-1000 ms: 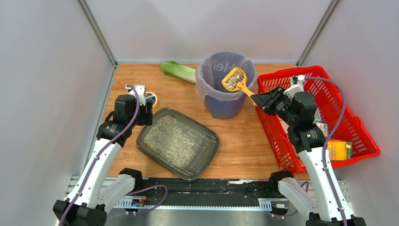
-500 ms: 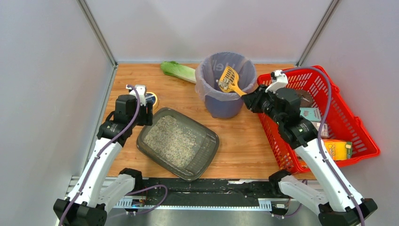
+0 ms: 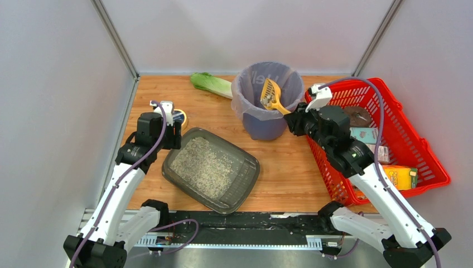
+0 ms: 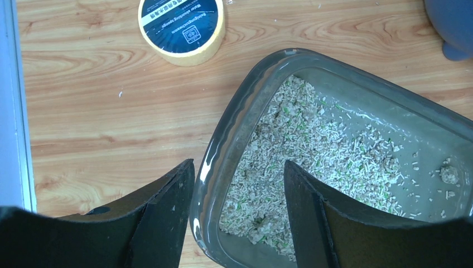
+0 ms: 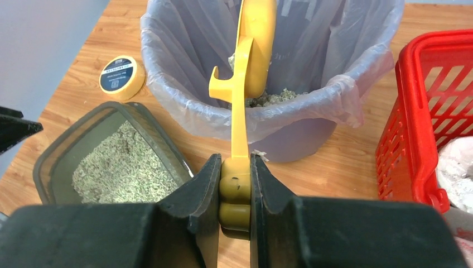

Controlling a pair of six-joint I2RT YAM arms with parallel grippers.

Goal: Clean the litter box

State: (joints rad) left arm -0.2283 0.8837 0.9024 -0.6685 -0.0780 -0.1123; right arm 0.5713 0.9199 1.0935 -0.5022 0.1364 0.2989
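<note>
The litter box [image 3: 246, 185], a shallow dark grey tray of grey-beige litter, sits at the near left of the table. My left gripper [image 3: 169, 138] hangs over its far-left corner, open. In the left wrist view the gripper [image 4: 239, 164] straddles the tray rim [image 4: 223, 142], one finger outside and one over the litter. My right gripper [image 3: 295, 122] is shut on the handle of a yellow slotted scoop [image 3: 270, 94]. The scoop [image 5: 252, 50] is turned on its edge over the purple bag-lined bin [image 3: 262, 127], with the gripper [image 5: 235, 159] clamping the handle end. Litter lies inside the bin [image 5: 184, 109].
A red mesh basket [image 3: 415, 148] with boxes and a yellow carton [image 3: 402, 177] stands at the right, close beside my right arm. A yellow tape roll [image 3: 179, 117] lies left of the tray, and a lettuce [image 3: 211, 84] lies at the back.
My right arm has moved left toward the bin and rolled the scoop from flat to on edge over it. The left arm has stayed still.
</note>
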